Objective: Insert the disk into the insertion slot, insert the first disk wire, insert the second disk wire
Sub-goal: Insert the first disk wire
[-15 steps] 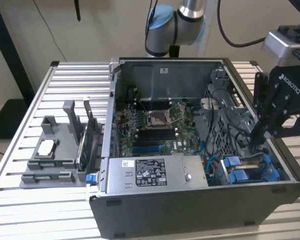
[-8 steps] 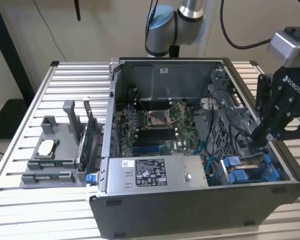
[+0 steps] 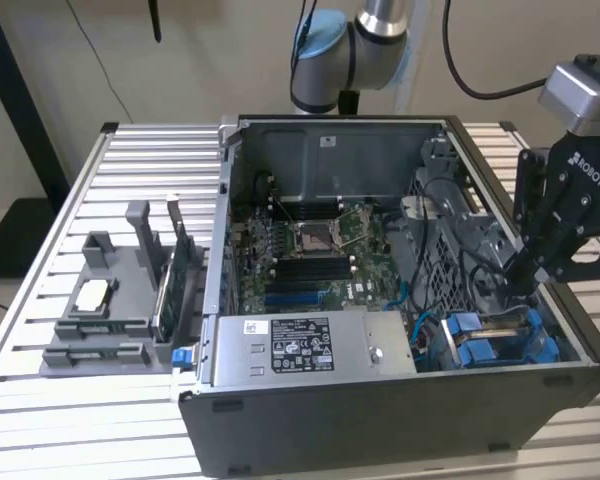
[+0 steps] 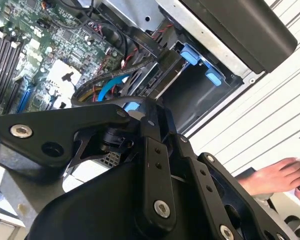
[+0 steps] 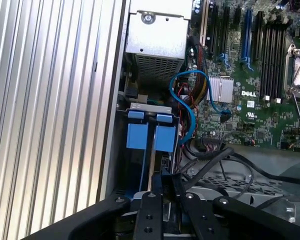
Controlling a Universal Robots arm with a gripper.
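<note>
Tool [image 5: 164, 181] near insertion slot [image 5: 137, 136] rim

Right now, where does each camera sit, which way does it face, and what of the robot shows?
Exterior view: off the arm, looking down into the computer case on the slatted table; shows the arm and, at the exterior view's right, the gripper.
First wrist view: on the arm, looking past the gripper at blue carriers and the motherboard.
Second wrist view: on the arm, looking over the gripper's linkage into the insertion slot; a person's hand beyond.
Both wrist views share gripper, motherboard, blue cable.
</note>
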